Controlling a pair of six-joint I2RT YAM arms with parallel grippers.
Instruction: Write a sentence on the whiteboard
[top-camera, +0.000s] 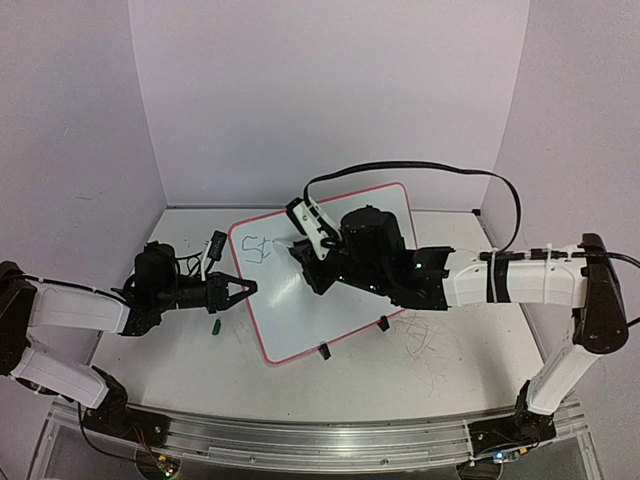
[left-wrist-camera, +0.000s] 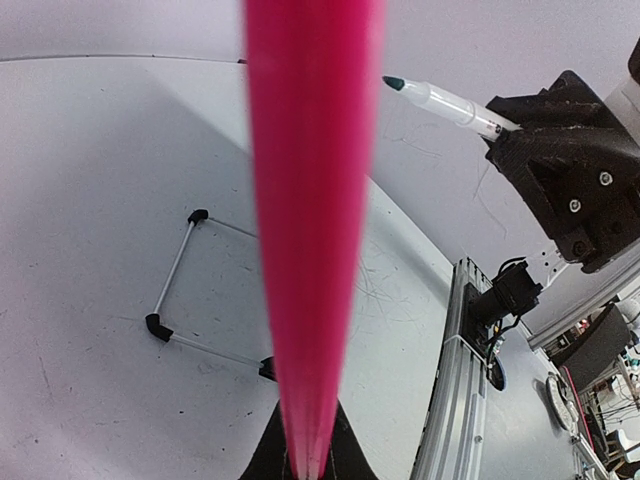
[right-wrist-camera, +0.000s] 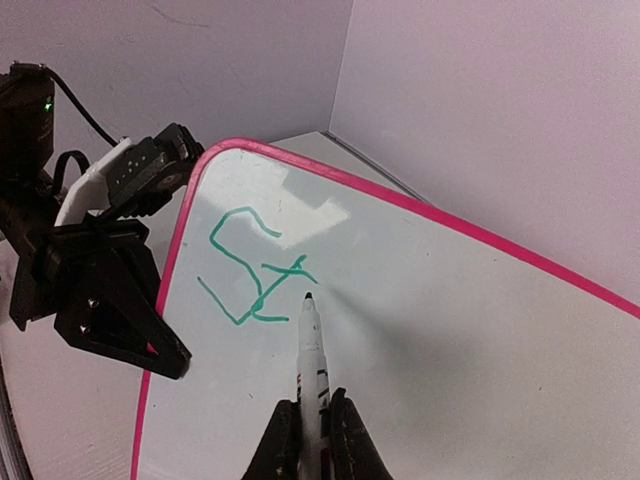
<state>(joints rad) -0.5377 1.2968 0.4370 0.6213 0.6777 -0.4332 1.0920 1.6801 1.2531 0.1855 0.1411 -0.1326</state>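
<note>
- Handling: the large rounded-corner glossy white whiteboard (top-camera: 340, 300) with thin red-pink rim is judged to be light and stiff, with a slippery face. It is best held at the rim, clear of the writing area.
- Location: the whiteboard rests askew at the middle of the pale counter (top-camera: 450, 370), with two small black clip feet (top-camera: 323, 351) on its near edge.
- The left gripper (top-camera: 247, 288) is clamped on the board's left rim, so the board is steadied.
- The right gripper (right-wrist-camera: 312, 410) is clamped on a slim white green-tipped marker (right-wrist-camera: 312, 350). This thin, light body is judged liable to twist under hard pressure.
- The sentence (right-wrist-camera: 250, 270), in thin green cursive, reads only "St" and is placed near the board's far left corner.
- The marker tip is seen just beside the last stroke; contact with the face cannot be confirmed.
- A small green cap (top-camera: 214, 326) lies on the counter near the left gripper.
</note>
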